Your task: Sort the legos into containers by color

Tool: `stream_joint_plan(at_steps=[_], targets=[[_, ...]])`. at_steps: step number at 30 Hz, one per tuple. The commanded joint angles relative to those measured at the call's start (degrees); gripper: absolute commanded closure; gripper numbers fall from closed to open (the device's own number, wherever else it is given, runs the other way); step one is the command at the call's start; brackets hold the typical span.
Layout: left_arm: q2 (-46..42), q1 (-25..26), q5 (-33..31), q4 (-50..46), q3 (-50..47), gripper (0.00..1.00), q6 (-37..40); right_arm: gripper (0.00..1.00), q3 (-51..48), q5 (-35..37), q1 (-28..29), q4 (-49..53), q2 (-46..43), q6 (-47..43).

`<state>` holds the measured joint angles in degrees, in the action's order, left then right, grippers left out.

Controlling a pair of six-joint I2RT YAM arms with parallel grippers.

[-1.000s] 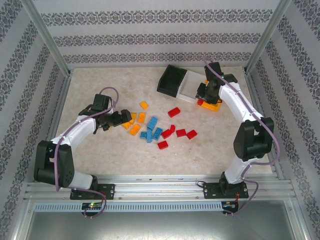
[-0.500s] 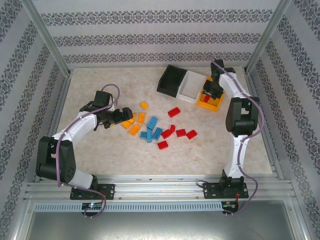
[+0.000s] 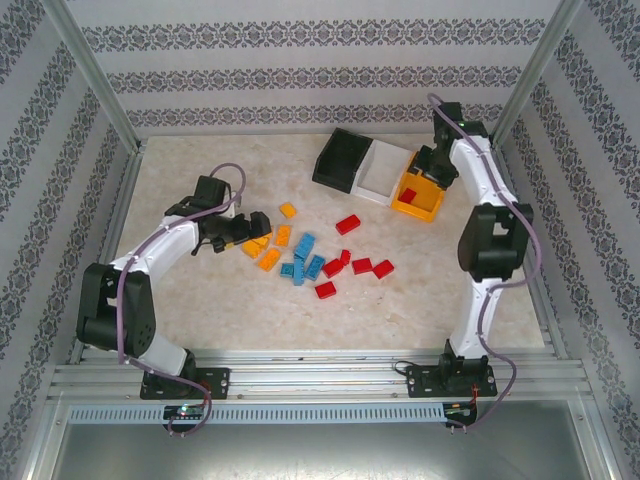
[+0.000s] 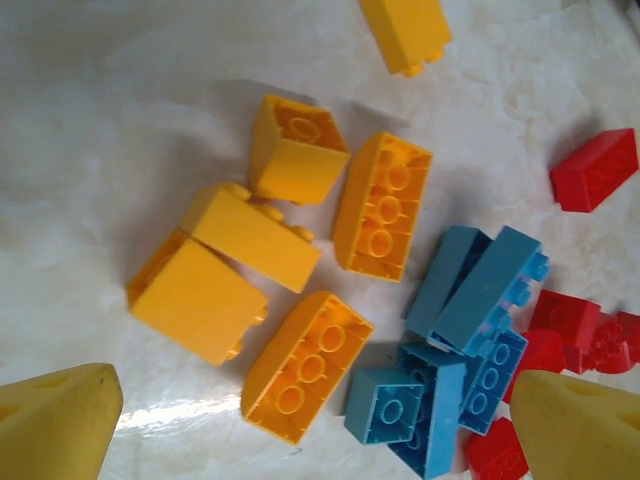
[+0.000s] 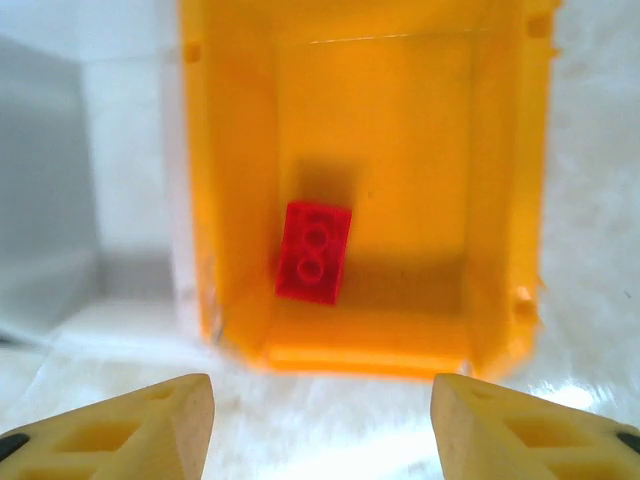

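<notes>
Right gripper (image 5: 320, 420), jaws released, above orange bin (image 5: 505, 150) near far right corner of the tabletop (image 3: 260, 310); one red lego (image 5: 314, 251) inside. Left gripper (image 4: 320, 430), jaws spread, over mid-tabletop orange-yellow legos (image 4: 385, 205) (packed, touching): closing may pinch two or shove the blue legos (image 4: 480, 290).

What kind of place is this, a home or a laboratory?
Probably a robot test cell, not a home: patterned wallpaper panels sit in an aluminium frame, and the left arm and right arm are bolted to a rail at the near edge of the tabletop.
</notes>
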<state>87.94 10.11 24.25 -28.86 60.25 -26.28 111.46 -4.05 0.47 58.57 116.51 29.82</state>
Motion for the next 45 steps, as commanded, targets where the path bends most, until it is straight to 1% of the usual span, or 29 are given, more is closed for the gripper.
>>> stream_joint_plan(at_steps=[1, 4, 6, 8, 9, 10, 11, 12, 14, 16, 18, 19, 21, 23, 24, 28, 31, 33, 36, 38, 43, 45], targets=[[1.03, 1.96, 0.64, -3.34, 4.21, 0.0, 3.42, 0.37, -5.29, -3.31, 1.84, 4.85, -7.91, -1.15], [1.14, 3.22, -0.01, -4.27, 6.13, 0.0, 3.29, 0.34, -12.45, -6.91, 3.65, 5.4, -11.7, -2.43], [0.93, 3.74, 0.96, -4.8, 6.87, 0.0, 2.41, 0.33, -16.46, -8.88, 4.87, 6.54, -13.06, -3.32], [0.24, 4.49, 1.51, -5.98, 7.54, 0.0, 0.15, 0.3, -20.43, -11.43, 6.55, 7.95, -14.07, -2.63], [-0.33, 5.07, 1.7, -5.78, 7.3, 0.0, -0.51, 0.26, -23.28, -12.56, 7.79, 7.86, -15.09, -1.57], [-0.83, 5.54, 1.17, -6.2, 7.18, 0.0, -0.3, 0.24, -26.58, -12.39, 9.15, 7.23, -16.29, 0.04], [-1.04, 5.97, 0.07, -6.92, 7.17, 0.0, 0.03, 0.23, -29.26, -12.33, 9.98, 6.24, -17.32, 1.46], [-1.3, 6.23, -1.12, -7.6, 6.82, 0.0, 0.1, 0.23, -32.97, -12.21, 11.09, 4.67, -18.71, 3.94], [-1.87, 6.32, -1.97, -7.73, 5.03, 0.0, -0.87, 0.22, -39.67, -10.46, 12.12, 2.25, -22.11, 11.84], [-3.41, 6.49, -2.38, -7.24, 2.82, 0.0, -2.31, 0.22, -46.85, -10.14, 13.35, -2.03, -27.71, 23.9], [-5.12, 6.53, -3.65, -6.26, 1.12, 0.0, -2.39, 0.23, -52.81, -7.53, 16.32, -8.07, -33.53, 34.9], [-5.67, 6.55, -4.53, -6.62, 0.85, 0.0, -2.24, 0.22, -54.96, -5.33, 18.13, -9.52, -35.8, 40.97], [-6.63, 6.42, -4.52, -7.62, 1.12, 0.0, -1.79, 0.22, -56.27, -2.35, 20.9, -10.73, -37.92, 49.0], [-7.65, 6.52, -3.13, -6.32, 0.21, 0.0, -0.53, 0.21, -56.19, 0.82, 22.93, -11.11, -38.3, 52.8], [-8.06, 6.55, -3.29, -6.29, -0.23, 0.0, -0.26, 0.21, -56.09, 2.01, 23.47, -11.13, -38.07, 53.74], [-10.32, 6.53, -1.55, -4.99, -2.32, 0.0, -2.89, 0.22, -56.24, 1.25, 23.53, -12.37, -36.3, 54.88], [-10.9, 6.57, -1.9, -5.11, -2.6, 0.0, -3.49, 0.24, -56.61, 1.31, 22.74, -13.88, -35.0, 54.52], [-11.03, 6.55, -2.62, -7.66, -1.43, 0.0, -4.52, 0.26, -56.53, -0.63, 21.73, -14.57, -33.42, 53.96], [-12.88, 6.53, -2.51, -8.38, -1.75, 0.0, -6.63, 0.27, -56.19, -2.11, 20.53, -16.02, -31.29, 52.09], [-14.16, 6.5, -3.7, -9.63, -1.99, 0.0, -7.46, 0.28, -56.07, -2.88, 19.74, -16.88, -29.96, 50.78], [-18.36, 6.69, -5.17, -9.2, -6.03, 0.0, -10.98, 0.3, -56.89, -5.2, 17.5, -20.21, -26.17, 47.48], [-19.92, 6.68, -6.02, -9.43, -7.38, 0.0, -12.1, 0.3, -56.88, -7.5, 16.78, -21.44, -24.02, 46.82]])
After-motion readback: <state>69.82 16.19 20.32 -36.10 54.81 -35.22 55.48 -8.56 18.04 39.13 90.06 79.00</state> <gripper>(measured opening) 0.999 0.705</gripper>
